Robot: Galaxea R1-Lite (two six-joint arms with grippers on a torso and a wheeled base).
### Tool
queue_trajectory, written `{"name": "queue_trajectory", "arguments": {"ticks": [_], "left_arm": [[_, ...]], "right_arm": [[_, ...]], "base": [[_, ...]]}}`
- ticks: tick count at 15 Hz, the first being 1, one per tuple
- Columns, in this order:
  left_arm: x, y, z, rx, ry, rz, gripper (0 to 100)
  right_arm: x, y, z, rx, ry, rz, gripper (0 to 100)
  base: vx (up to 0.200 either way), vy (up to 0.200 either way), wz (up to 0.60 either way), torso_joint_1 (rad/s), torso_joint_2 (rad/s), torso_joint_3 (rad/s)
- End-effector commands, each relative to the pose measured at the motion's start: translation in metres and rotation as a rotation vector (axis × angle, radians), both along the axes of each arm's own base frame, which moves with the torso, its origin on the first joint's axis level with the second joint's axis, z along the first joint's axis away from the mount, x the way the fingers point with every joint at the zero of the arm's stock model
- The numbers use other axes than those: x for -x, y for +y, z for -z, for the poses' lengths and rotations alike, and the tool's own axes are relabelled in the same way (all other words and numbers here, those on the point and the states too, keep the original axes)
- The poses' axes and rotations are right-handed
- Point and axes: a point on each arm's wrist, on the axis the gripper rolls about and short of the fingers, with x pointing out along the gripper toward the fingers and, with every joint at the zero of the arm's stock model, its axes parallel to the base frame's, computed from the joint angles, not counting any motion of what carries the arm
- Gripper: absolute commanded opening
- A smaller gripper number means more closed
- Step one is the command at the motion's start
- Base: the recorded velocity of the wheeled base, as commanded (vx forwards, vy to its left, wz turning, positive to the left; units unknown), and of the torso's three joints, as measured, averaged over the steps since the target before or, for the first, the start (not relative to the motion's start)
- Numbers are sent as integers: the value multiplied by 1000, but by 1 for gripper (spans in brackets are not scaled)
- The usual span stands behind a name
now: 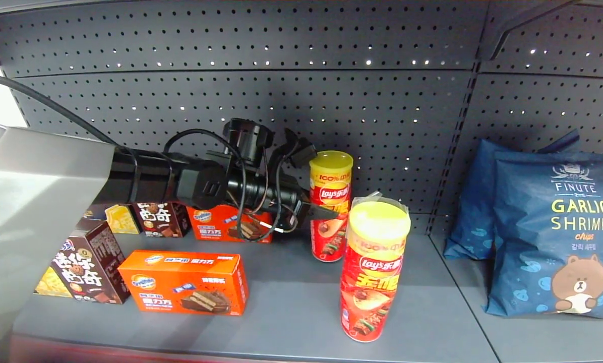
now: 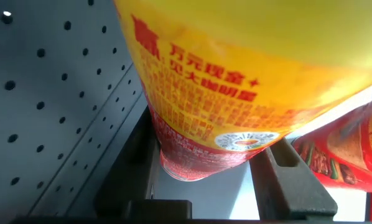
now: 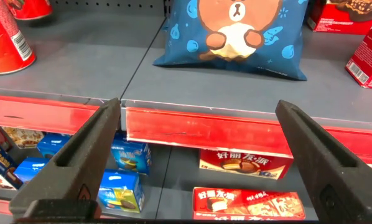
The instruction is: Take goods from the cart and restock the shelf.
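Two red chip cans with yellow lids stand upright on the grey shelf (image 1: 291, 302). The rear can (image 1: 330, 201) is near the pegboard back wall, and my left gripper (image 1: 326, 212) points at its lower half from the left. In the left wrist view this can (image 2: 236, 81) sits just beyond both fingertips (image 2: 292, 183). The front can (image 1: 374, 267) stands free closer to the shelf edge, and its side (image 2: 348, 155) shows beyond the rear one. My right gripper (image 3: 198, 162) is open and holds nothing, just out in front of the shelf's red price strip (image 3: 204, 127).
Orange wafer boxes (image 1: 185, 282) and brown snack boxes (image 1: 87, 272) fill the shelf's left part. Blue shrimp-chip bags (image 1: 553, 237) lean at the right, past a shelf seam. A lower shelf holds more boxes (image 3: 242, 165). Bare shelf lies between the cans and the bags.
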Motion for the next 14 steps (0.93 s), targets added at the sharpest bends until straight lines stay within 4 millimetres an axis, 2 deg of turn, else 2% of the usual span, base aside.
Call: {"name": "queue_trajectory", "arguments": {"ticks": [1, 7, 14], "left_arm": [[-2, -2, 5, -4, 10, 2, 0], [-8, -3, 18, 4, 39, 28, 0], [-19, -6, 22, 13, 32, 29, 0]], "right_arm": [[0, 0, 0, 1, 1, 0, 100], [0, 0, 0, 1, 1, 0, 100], [0, 0, 0, 1, 1, 0, 100]], "base": [[0, 0, 0, 0, 0, 0], [0, 0, 0, 0, 0, 0], [0, 0, 0, 0, 0, 0]]}}
